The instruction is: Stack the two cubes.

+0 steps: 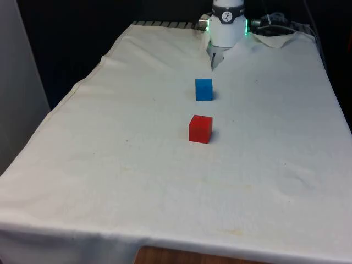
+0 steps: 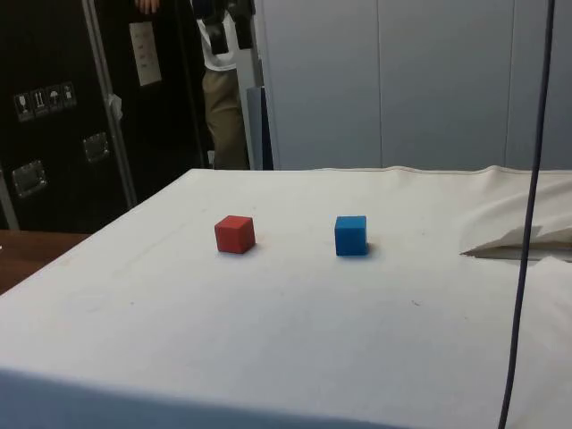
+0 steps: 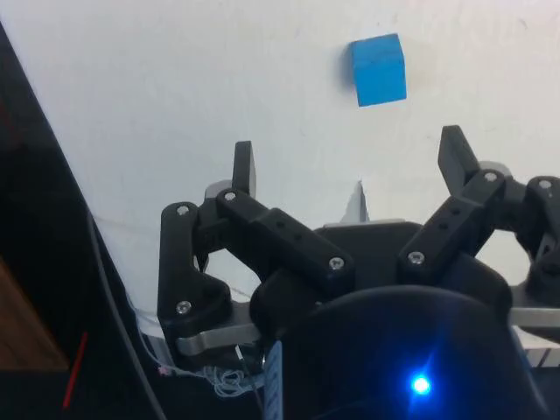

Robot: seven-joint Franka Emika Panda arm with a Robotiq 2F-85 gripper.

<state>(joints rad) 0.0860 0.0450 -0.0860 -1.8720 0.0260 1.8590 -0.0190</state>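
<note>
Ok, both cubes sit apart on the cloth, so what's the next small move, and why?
Probably lower the open gripper toward the blue cube, the nearer of the two to the arm. In the wrist view its fingers are spread and hold nothing, and the blue cube lies beyond, untouched.

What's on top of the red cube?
Nothing. The red cube sits alone on the white cloth with its top face bare. The blue cube stands apart from it, not stacked. The cloth hides the table underneath.
</note>
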